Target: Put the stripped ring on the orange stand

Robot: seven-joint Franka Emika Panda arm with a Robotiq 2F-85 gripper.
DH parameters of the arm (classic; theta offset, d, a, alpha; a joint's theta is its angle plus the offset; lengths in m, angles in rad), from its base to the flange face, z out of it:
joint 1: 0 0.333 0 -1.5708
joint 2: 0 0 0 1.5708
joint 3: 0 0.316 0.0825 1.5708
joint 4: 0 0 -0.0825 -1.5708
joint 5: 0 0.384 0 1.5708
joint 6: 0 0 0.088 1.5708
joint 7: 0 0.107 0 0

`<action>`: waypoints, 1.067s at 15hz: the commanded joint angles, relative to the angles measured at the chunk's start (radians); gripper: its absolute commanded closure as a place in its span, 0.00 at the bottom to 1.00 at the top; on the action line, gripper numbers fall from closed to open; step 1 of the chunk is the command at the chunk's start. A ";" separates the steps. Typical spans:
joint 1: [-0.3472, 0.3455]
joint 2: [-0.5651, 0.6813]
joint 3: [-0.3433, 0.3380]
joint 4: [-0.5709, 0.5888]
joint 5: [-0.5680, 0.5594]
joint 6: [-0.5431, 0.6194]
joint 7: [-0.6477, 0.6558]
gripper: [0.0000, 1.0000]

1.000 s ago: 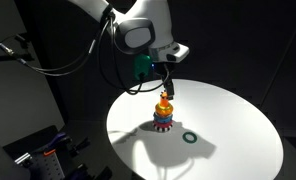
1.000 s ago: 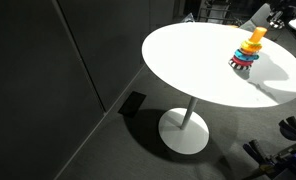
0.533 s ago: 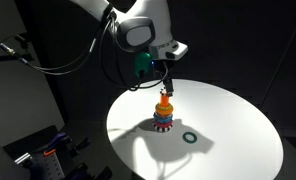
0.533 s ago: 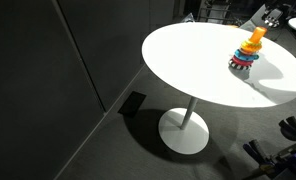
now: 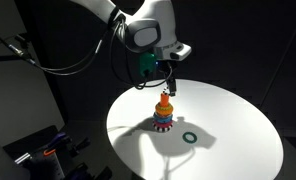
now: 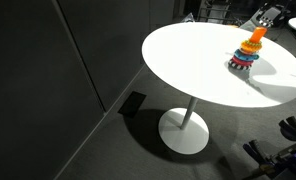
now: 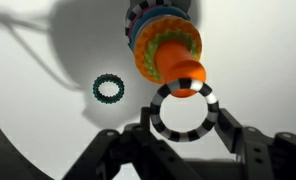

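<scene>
Claw [image 7: 186, 122] fingers [image 7: 233, 130] are clenched on the stripped ring [image 7: 184, 133], one at each side of its rim, so the ring is carried flat with its hole open and facing down toward the worktop [image 7: 48, 110]. In the wrist view the rounded top of the orange stand [image 7: 178, 62] shows just beyond the ring's far edge and overlaps that edge slightly. The hole therefore does not look centred on the peg; the peg lies a little ahead of the claw rather than straight beneath it. In an exterior view the claw [image 5: 167, 89] hangs just above the stand [image 5: 165, 100], close to its tip, with the peg upright, so its long axis runs vertically and parallel to the hole's axis. My judgement is that the coming move turns on a small shift forward to bring hole over peg, then a straight descent. The stand rises from a stack of coloured rings [image 7: 148, 30]. Well off to one side, a plain green ring [image 7: 98, 90] lies flat on the worktop, apart from everything else.
</scene>
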 commanded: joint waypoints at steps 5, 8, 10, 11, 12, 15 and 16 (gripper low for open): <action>-0.007 0.057 0.005 0.088 0.038 -0.107 -0.011 0.59; -0.007 0.066 0.008 0.098 0.049 -0.131 -0.015 0.59; -0.008 0.068 0.010 0.102 0.058 -0.146 -0.019 0.59; -0.008 0.068 0.011 0.104 0.061 -0.151 -0.020 0.59; -0.008 0.068 0.012 0.105 0.065 -0.156 -0.020 0.59; -0.008 0.064 0.015 0.106 0.076 -0.173 -0.027 0.59; -0.008 0.064 0.016 0.106 0.076 -0.178 -0.027 0.59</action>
